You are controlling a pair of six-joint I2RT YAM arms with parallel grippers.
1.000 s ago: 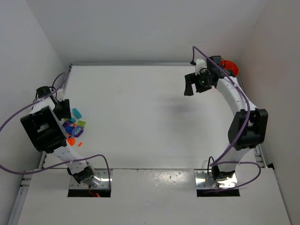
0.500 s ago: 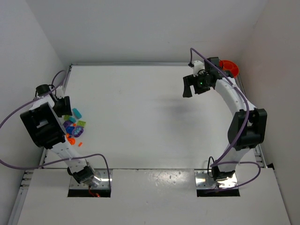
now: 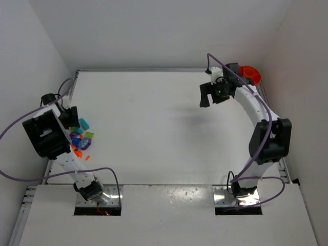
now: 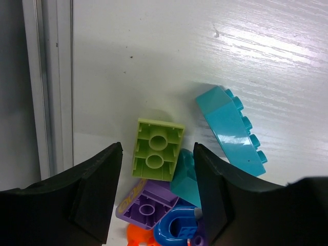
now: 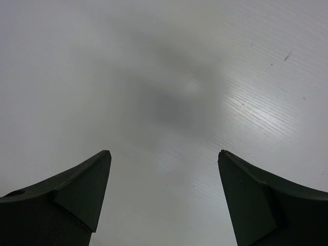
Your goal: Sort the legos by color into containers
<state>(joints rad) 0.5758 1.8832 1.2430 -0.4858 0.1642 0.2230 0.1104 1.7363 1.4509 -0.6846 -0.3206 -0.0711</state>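
Observation:
The legos (image 3: 82,137) lie in a small pile by the table's left edge. In the left wrist view a lime brick (image 4: 156,149) lies studs down, with a cyan brick (image 4: 233,130), a teal one (image 4: 185,177), a purple one (image 4: 148,202), a blue arch (image 4: 177,228) and an orange piece (image 4: 138,237) around it. My left gripper (image 4: 158,147) is open, its jaws straddling the lime brick without touching it; seen from above, the left gripper (image 3: 72,123) is at the pile's far-left side. My right gripper (image 5: 164,152) is open over bare table. The orange container (image 3: 251,73) stands at the far right, behind the right gripper (image 3: 206,96).
A metal rail (image 4: 48,87) runs along the table's left edge beside the pile. White walls close the table on three sides. The right arm's purple cable (image 3: 218,60) loops above its wrist.
The right gripper has barely moved. The left arm has shifted a little over the pile.

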